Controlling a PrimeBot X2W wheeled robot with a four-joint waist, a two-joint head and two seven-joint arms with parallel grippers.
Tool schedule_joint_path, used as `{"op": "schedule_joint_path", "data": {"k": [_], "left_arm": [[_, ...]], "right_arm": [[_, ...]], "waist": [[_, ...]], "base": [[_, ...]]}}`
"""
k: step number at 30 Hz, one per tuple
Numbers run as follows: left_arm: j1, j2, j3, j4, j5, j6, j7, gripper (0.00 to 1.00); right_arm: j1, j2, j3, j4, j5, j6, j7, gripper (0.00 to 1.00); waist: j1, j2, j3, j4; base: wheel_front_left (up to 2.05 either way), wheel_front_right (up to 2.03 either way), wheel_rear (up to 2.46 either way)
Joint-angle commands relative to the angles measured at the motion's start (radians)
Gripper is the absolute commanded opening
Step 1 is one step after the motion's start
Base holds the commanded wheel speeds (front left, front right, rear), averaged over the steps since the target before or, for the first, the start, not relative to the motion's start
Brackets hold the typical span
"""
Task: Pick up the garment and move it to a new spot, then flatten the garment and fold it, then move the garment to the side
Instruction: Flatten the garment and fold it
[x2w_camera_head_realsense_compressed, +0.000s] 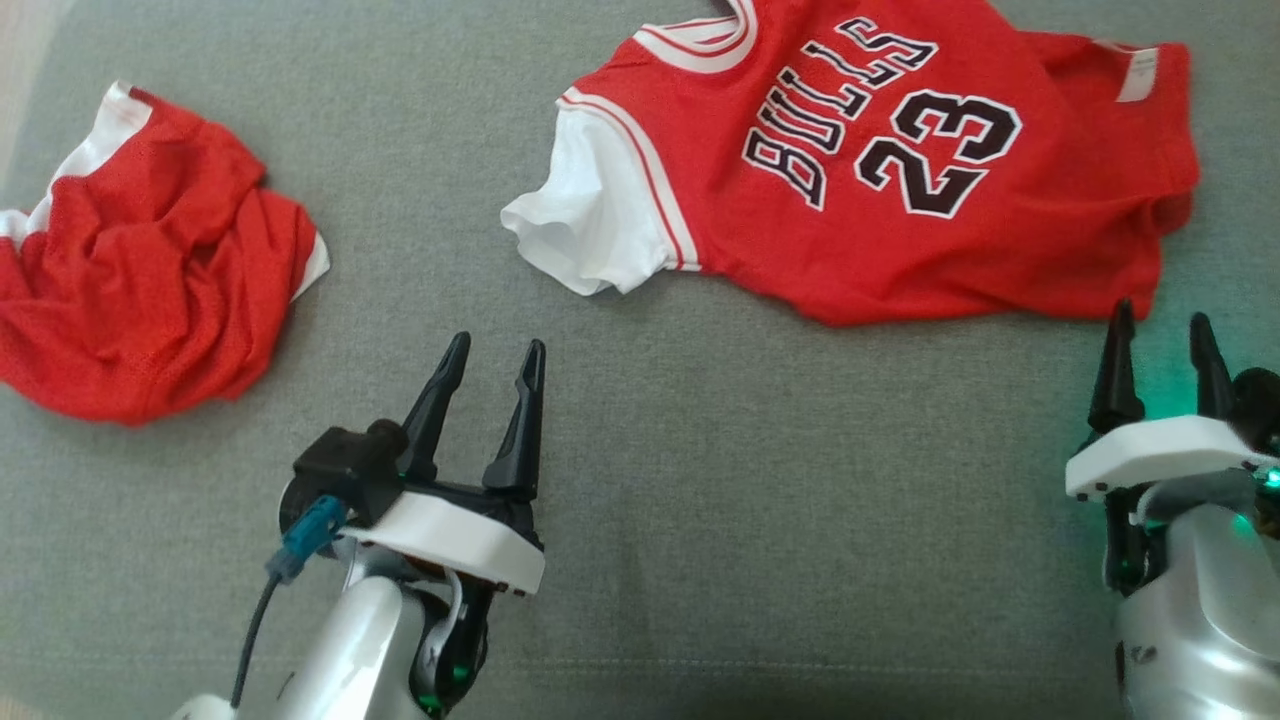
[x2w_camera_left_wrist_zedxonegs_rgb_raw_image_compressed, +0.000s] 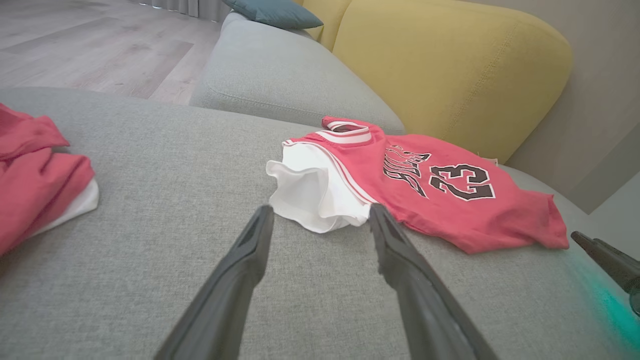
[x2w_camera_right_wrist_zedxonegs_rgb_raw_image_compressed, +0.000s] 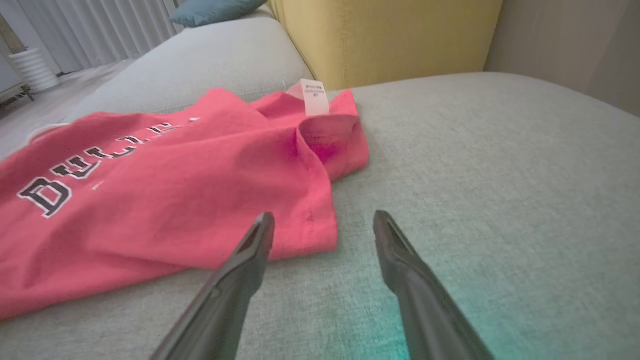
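head view: red jersey (x2w_camera_head_realsense_compressed: 760, 250) at the top right of the grey sofa seat (x2w_camera_head_realsense_compressed: 700, 480). left gripper (x2w_camera_head_realsense_compressed: 497, 345) and right gripper (x2w_camera_head_realsense_compressed: 1160, 312) spread wide, holding nothing.
left wrist view: aim at the white sleeve (x2w_camera_left_wrist_zedxonegs_rgb_raw_image_compressed: 310, 200) just ahead.
right wrist view: pinch the hem corner (x2w_camera_right_wrist_zedxonegs_rgb_raw_image_compressed: 312, 227), lift both sides together. yellow cushion (x2w_camera_right_wrist_zedxonegs_rgb_raw_image_compressed: 390, 40) behind.

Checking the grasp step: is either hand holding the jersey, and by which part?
Nothing is held: left hand and right hand both stand open near the jersey.
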Motion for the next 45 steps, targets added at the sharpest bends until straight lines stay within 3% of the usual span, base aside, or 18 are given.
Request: {"op": "schedule_joint_path", "data": {"k": [1,11,12,13,19,26,34,45], "left_arm": [[-0.041,0.006,0.023,-0.026,0.003,-0.003,-0.005,1.00],[-0.047,0.006,0.024,-0.023,0.010,-0.005,-0.005,1.00],[-0.048,0.006,0.023,-0.022,0.011,-0.006,-0.005,1.00],[-0.049,0.006,0.022,-0.022,0.011,-0.005,-0.005,1.00],[-0.051,0.006,0.023,-0.018,0.009,-0.003,-0.005,1.00],[-0.037,0.006,0.028,-0.017,-0.011,0.003,-0.005,1.00],[0.003,0.006,0.040,-0.022,-0.026,0.016,-0.005,1.00],[0.061,0.006,0.066,-0.031,-0.021,0.021,-0.005,1.00]], "right_arm": [[-0.039,-0.004,0.014,-0.012,-0.011,0.004,-0.006,1.00],[-0.147,-0.004,-0.011,0.121,-0.049,0.004,-0.009,1.00],[-0.160,-0.004,-0.011,0.135,-0.046,0.004,-0.008,0.74],[-0.172,-0.004,-0.010,0.147,-0.045,0.004,-0.007,0.00],[-0.218,-0.004,0.021,0.155,-0.036,0.004,-0.007,0.00],[-0.187,-0.042,0.121,0.058,0.014,0.004,0.004,0.00],[-0.042,-0.073,0.209,-0.173,0.070,0.004,0.068,0.00],[0.213,-0.040,0.215,-0.554,0.098,0.004,0.225,0.00]], "waist": [[0.0000,-0.0001,0.006,0.006],[0.0000,-0.0001,0.031,-0.001],[0.0000,-0.0001,0.032,-0.003],[0.0000,-0.0001,0.034,-0.006],[0.0000,-0.0001,0.025,-0.022],[0.0000,-0.0001,-0.032,-0.046],[0.0000,-0.0001,-0.125,-0.081],[0.0000,-0.0001,-0.195,-0.125]], "base": [[0.00,0.00,0.00],[0.00,0.00,0.00],[0.00,0.00,0.00],[0.00,0.00,0.00],[0.00,0.00,0.00],[0.00,0.00,0.00],[0.00,0.00,0.00],[0.00,0.00,0.00]]}}
